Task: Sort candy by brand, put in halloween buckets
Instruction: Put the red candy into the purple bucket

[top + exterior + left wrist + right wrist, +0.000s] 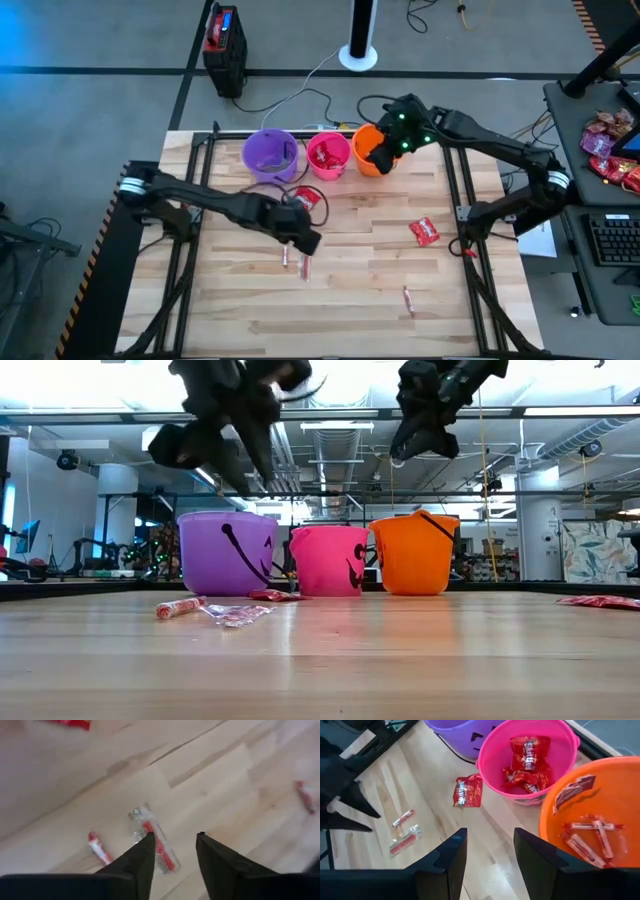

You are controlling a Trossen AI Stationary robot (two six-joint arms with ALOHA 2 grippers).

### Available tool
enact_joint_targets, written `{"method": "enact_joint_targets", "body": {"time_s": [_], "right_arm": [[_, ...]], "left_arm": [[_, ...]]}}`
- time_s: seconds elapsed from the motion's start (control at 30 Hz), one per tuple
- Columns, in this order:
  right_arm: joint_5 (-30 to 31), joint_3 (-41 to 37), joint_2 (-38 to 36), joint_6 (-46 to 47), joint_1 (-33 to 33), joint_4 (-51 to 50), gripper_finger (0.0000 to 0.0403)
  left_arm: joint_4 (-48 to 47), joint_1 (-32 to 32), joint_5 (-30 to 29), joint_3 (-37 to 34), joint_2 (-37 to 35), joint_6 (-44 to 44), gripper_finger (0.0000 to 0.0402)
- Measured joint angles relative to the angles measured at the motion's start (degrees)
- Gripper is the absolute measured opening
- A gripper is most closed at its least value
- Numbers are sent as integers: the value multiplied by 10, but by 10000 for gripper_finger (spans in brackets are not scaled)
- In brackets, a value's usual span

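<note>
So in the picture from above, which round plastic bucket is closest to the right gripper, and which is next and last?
From the right gripper, high view:
1. Orange round plastic bucket, directly beneath it.
2. Pink round plastic bucket, the middle one, next along the row.
3. Purple round plastic bucket, at the row's far end, nearer the left arm.

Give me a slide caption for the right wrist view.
Open right gripper above the orange bucket of pink-white sticks, red packets in the pink bucket.

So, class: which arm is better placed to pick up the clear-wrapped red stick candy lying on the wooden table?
Left: its open hand hovers directly over that stick; the right hand is by the orange bucket.
</note>
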Motion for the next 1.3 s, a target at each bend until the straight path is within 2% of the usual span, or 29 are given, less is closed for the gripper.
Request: {"method": "enact_joint_targets", "body": {"time_s": [0.1,0.3,0.43,0.57,0.73,1.1,1.3], "right_arm": [[0,0,-21,-12,0,-17,157],[0,0,-69,-22,0,-26,156],[1,0,-99,-22,0,-26,157],[5,0,-118,-28,0,-26,157],[14,-1,-134,-31,0,-37,155],[15,-5,-129,-46,0,-59,156],[15,-5,-125,-48,0,-61,156]], "left_arm": [[-32,-6,1,40,59,-24,157],[-82,-9,15,127,181,-10,207],[-178,-10,17,189,244,-15,216],[-173,-10,31,221,284,6,217],[-180,-10,35,234,315,-1,217],[-192,-14,41,230,327,-9,216],[-178,-14,45,230,337,16,178]]}}
